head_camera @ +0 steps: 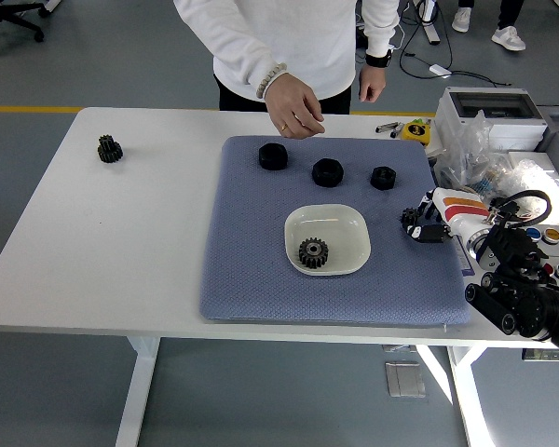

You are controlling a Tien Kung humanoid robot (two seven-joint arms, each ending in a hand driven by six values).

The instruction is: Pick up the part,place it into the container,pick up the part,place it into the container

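Legible text: none.
I can read no print or numbers; the boxes (492, 110) and yellow item (414, 131) on the desk (121, 242) are too small.

I see a mat (261, 279) on the bench (121, 242). A bowl (345, 223) at mat centre holds one gear (313, 251). Three parts (327, 171) lie in a row behind it. Another gear (109, 149) sits far left, off the mat.

Bright, even light overhead casts soft shadows, the frame is sharp, and glare whitens the lower right floor.
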